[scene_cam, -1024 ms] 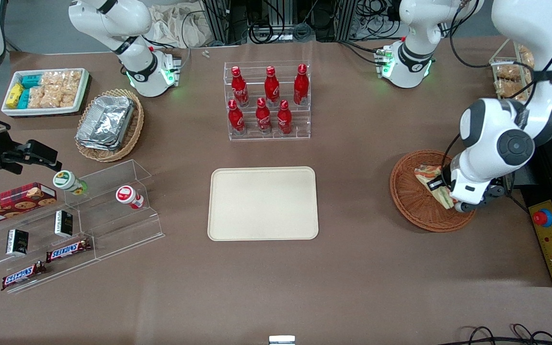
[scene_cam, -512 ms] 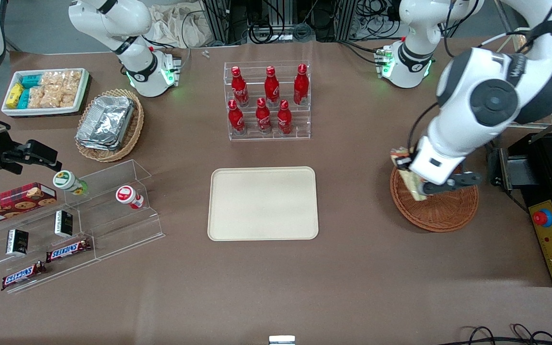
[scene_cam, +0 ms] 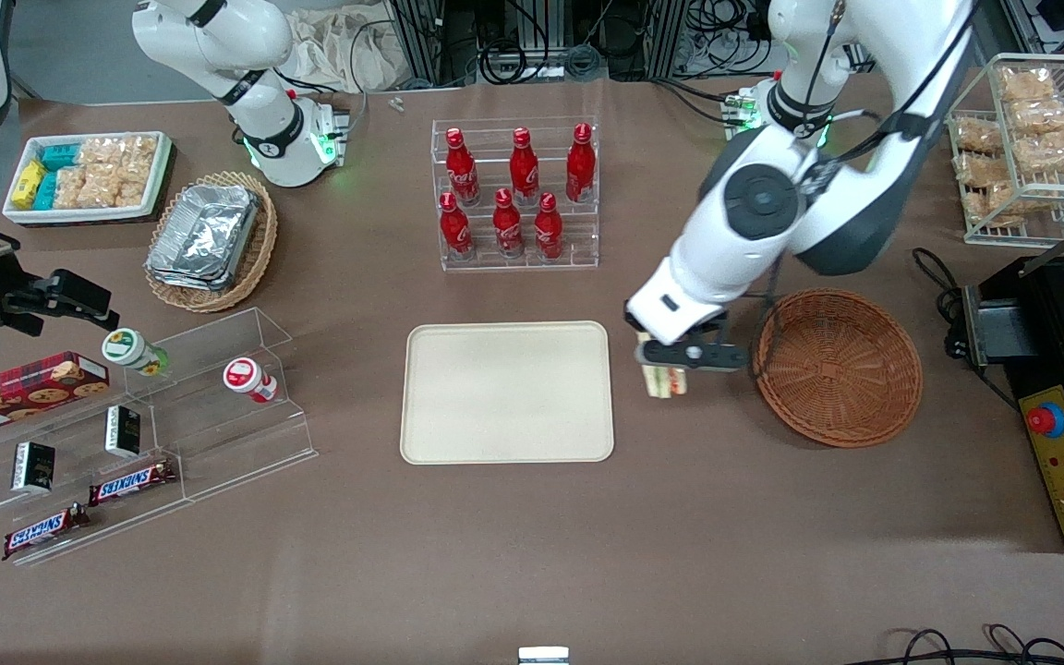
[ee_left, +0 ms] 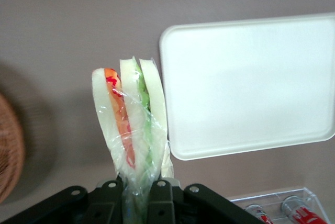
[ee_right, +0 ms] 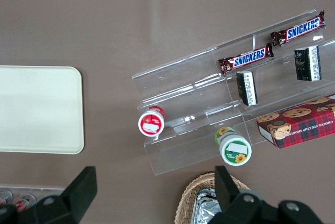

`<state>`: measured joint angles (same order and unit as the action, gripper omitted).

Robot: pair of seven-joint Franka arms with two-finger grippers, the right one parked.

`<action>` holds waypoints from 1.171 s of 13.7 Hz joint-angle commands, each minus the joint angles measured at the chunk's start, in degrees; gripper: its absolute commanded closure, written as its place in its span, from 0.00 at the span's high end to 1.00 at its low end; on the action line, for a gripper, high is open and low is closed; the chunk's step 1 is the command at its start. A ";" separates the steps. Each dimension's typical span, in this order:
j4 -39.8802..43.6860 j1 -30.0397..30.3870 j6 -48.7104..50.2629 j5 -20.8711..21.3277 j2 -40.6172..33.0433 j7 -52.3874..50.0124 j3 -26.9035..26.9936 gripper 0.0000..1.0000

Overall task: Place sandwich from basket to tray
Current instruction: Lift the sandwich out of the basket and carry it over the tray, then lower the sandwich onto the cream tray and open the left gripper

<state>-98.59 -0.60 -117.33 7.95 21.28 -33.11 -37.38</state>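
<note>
Our gripper (scene_cam: 671,356) is clamped on the sandwich (scene_cam: 662,380), hanging over bare worktop (scene_cam: 680,517) between the tray (scene_cam: 506,392) and the emptied basket (scene_cam: 839,366); we judge it light, soft, slippery-wrapped, best pinched gently, with open room trayward.

"SNICKERS" stands in blue capitals on a white band on two brown-red wrapped chocolate bars (scene_cam: 130,481) (scene_cam: 38,530). They lie on the lowest step of the clear acrylic tiered stand (scene_cam: 246,443), at the parked arm's end of the table, near the front camera. The red bottles (scene_cam: 506,222) in the clear rack carry white script, too small to read. Nothing else is legible.
</note>
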 commanded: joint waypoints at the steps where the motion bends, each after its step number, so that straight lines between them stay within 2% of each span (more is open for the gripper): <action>1: 2.70 -3.09 -2.36 5.13 7.08 -4.66 -0.06 0.16; 8: 5.69 -8.01 -10.54 11.20 19.05 -6.18 0.38 0.16; 14: 7.80 -8.63 -13.98 19.46 26.79 -6.09 0.82 0.18; 15: 7.80 -8.71 -13.98 19.64 26.97 -6.00 1.17 0.31; 16: 7.89 -8.63 -13.98 19.65 26.62 -6.00 1.52 0.70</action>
<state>-92.54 -8.21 -131.34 25.80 46.87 -38.00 -36.86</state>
